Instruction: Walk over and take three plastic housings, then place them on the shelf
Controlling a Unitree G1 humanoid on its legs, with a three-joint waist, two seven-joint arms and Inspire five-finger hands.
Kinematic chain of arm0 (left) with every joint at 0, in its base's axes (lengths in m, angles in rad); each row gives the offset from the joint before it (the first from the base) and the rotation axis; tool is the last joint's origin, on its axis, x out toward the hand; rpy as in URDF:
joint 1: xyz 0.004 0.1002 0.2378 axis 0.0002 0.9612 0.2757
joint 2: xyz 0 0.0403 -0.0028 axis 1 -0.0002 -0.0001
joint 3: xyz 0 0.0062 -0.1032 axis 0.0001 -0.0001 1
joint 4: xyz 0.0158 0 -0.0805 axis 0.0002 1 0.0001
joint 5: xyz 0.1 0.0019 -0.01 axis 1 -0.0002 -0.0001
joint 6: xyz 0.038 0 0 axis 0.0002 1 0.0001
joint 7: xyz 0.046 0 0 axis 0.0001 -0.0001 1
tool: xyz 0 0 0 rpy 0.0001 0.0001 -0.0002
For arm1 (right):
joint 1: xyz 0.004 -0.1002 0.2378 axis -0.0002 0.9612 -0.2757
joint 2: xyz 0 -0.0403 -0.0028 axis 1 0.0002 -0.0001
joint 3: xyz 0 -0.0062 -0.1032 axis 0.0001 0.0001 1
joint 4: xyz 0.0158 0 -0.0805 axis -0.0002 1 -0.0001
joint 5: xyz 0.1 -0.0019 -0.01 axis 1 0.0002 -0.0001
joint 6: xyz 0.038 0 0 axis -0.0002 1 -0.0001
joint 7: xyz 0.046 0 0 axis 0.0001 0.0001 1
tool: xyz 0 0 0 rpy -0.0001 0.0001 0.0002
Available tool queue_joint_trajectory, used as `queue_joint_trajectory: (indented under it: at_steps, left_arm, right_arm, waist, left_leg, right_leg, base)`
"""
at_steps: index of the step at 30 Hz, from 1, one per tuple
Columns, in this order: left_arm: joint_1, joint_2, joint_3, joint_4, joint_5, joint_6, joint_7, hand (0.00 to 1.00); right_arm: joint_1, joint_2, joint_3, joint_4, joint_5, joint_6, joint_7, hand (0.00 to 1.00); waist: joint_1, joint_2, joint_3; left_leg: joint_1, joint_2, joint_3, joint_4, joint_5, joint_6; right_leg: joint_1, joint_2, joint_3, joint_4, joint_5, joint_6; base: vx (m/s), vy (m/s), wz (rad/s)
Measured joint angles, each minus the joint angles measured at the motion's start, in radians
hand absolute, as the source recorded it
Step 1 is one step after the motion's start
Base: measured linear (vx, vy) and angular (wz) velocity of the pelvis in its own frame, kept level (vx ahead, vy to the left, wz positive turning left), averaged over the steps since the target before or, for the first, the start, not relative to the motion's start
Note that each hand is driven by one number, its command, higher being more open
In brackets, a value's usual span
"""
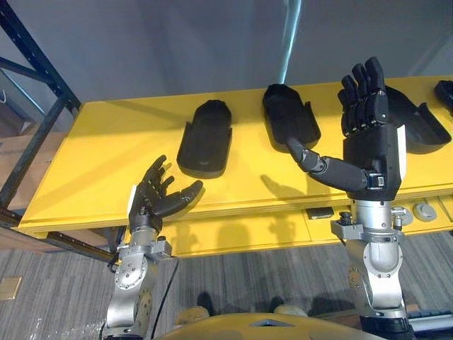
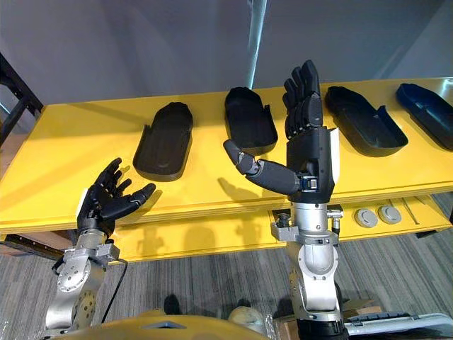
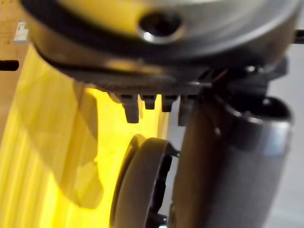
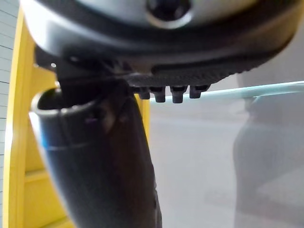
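Plastic housings point(image 2: 164, 142) are lying in a row on the yellow shelf point(image 2: 64, 156), and I am holding none of them: both hands are hanging empty in front of it.

Nearest me, the left hand point(image 1: 152, 202) is hovering low at the shelf's front edge. Its palm is turned inward and its fingers point(image 1: 157, 170) are loosely spread, a waiting pose rather than a grasp. The right hand point(image 2: 311, 152) is standing higher and upright, with its fingers point(image 2: 304, 85) straight and close together. Its thumb point(image 2: 262, 172) is jutting towards the robot's left and closing on nothing.

Under the shelf's lip, a lower yellow ledge point(image 2: 212, 234) is carrying two small round parts point(image 2: 365, 217), clear of the work.

On the shelf itself the housings are sitting flat and well apart, lengthwise from front to back, which is leaving room for a hand to come down round each one. The left housing is resting beyond the left hand. The middle housing point(image 2: 249, 117) is lying just past the right thumb's tip. A third housing point(image 2: 364, 120) is showing beyond the right hand on its outer side, and a dark blue housing point(image 2: 428, 103) is sitting at the far right. They appear to be lying hollow side up, offering a rim to grip.

From this alone I cannot tell whether the row is stock to be fetched or a finished delivery. With both hands bare, I am judging the left housing the likeliest next pick. A dark rack upright point(image 1: 35, 71) and a grey wall point(image 2: 141, 42) are closing the scene behind.
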Motion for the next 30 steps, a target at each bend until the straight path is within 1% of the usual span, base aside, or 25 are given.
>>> queue_joint_trajectory:
  at_steps: [6, 10, 13, 20, 26, 30]
  left_arm:
    - [-0.005, 0.001, -0.027, 0.017, -0.002, -0.025, -0.010, 1.00]
    - [-0.008, 0.004, -0.056, 0.021, -0.002, -0.035, -0.022, 1.00]
    - [-0.040, 0.014, -0.063, 0.052, -0.002, -0.037, -0.024, 1.00]
    - [-0.052, 0.038, -0.081, 0.061, -0.004, -0.035, -0.024, 1.00]
    - [-0.056, 0.048, -0.090, 0.069, -0.008, -0.035, -0.024, 1.00]
    - [-0.075, 0.050, -0.097, 0.088, -0.013, -0.035, -0.027, 1.00]
  right_arm:
    - [0.032, 0.001, -0.001, -0.006, 0.008, -0.005, 0.007, 1.00]
    - [0.032, 0.001, -0.001, -0.006, 0.008, -0.005, 0.016, 1.00]
    - [0.032, 0.001, -0.001, -0.006, 0.012, -0.005, 0.029, 1.00]
    - [0.032, 0.001, 0.000, -0.006, 0.017, -0.005, 0.049, 1.00]
    - [0.032, 0.001, 0.000, -0.006, 0.018, -0.005, 0.068, 1.00]
    - [0.032, 0.001, 0.002, -0.006, 0.017, -0.005, 0.068, 1.00]
  waist:
    - [-0.003, 0.002, -0.005]
    - [-0.003, 0.004, -0.012]
    - [-0.002, 0.005, -0.014]
    - [-0.003, -0.001, -0.018]
    - [-0.003, -0.016, -0.032]
    - [-0.003, -0.017, -0.032]
  left_leg:
    - [0.000, -0.002, 0.009, 0.000, -0.004, -0.004]
    - [0.000, -0.002, 0.024, 0.000, -0.002, 0.001]
    - [0.000, -0.002, 0.027, 0.000, -0.002, 0.002]
    - [0.001, -0.002, 0.039, -0.001, -0.004, -0.001]
    - [0.001, -0.004, 0.050, -0.001, -0.005, 0.001]
    - [0.001, -0.006, 0.050, -0.004, -0.005, 0.001]
  right_leg:
    - [-0.004, 0.003, 0.009, -0.002, 0.003, 0.004]
    - [-0.015, 0.004, 0.024, -0.002, 0.008, 0.007]
    - [-0.016, 0.004, 0.027, -0.002, 0.010, 0.009]
    - [-0.020, 0.004, 0.040, -0.003, 0.015, 0.011]
    - [-0.025, -0.002, 0.051, -0.004, 0.019, 0.012]
    - [-0.025, -0.005, 0.051, -0.004, 0.021, 0.014]
  base:
    - [0.00, 0.005, -0.03]
    - [0.01, 0.012, -0.10]
    - [0.00, 0.004, -0.02]
    - [0.00, 0.013, -0.05]
    - [0.01, 0.011, -0.05]
    - [0.00, 0.000, 0.00]
